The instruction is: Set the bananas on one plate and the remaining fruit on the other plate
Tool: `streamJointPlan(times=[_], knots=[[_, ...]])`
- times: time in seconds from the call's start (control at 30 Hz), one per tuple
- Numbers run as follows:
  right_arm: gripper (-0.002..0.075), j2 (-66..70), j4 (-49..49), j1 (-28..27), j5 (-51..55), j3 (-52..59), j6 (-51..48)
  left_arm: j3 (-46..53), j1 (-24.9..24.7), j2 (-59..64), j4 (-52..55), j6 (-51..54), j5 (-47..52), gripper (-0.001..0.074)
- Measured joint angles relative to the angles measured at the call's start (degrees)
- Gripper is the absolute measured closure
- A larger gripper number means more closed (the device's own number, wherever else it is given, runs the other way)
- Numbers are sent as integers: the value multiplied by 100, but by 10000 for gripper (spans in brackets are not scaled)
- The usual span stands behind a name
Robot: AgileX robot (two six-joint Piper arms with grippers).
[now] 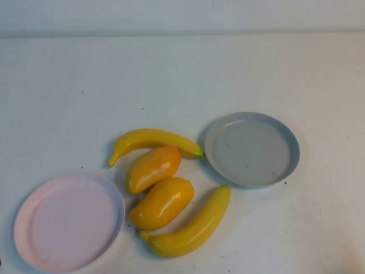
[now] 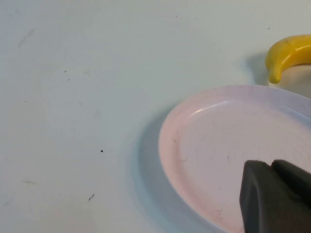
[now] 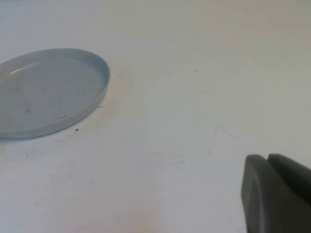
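Bananas [image 1: 186, 230], mangoes [image 1: 162, 202] loose on surface [image 1: 68, 97] | plates empty | left gripper [image 2: 279, 196] in front of pink plate [image 2: 233, 141], right gripper [image 3: 279, 191] near grey-blue plate [image 3: 29, 128]; both shut

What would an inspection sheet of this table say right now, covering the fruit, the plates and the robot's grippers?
Surface: white table, a few dark specks.
Bananas: far banana and near banana lie on the table, on neither plate.
Other fruit: two mango-like fruits lie side by side between the bananas, apparently touching.
Grey-blue plate: nothing on it, right of the fruit.
Pink plate: nothing on it, left of the fruit.
Clutter: nothing seen.
Left gripper: in front of the pink plate; seen only in its wrist view.
Right gripper: over bare table beside the grey-blue plate; seen only in its wrist view.
Cables: nothing seen.
Surroundings: pale wall behind the table.
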Motion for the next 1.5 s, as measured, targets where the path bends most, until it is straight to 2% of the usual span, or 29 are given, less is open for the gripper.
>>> streamJointPlan(times=[0.97, 1.13, 1.37, 1.5], knots=[[743, 0, 0, 0, 0, 0, 0, 0, 0, 0, -137, 0, -161, 736], [743, 0, 0, 0, 0, 0, 0, 0, 0, 0, -836, -21, -384, 737], [743, 0, 0, 0, 0, 0, 0, 0, 0, 0, -3036, -41, -1125, 737], [743, 0, 0, 0, 0, 0, 0, 0, 0, 0, -3404, 6, -1558, 737]])
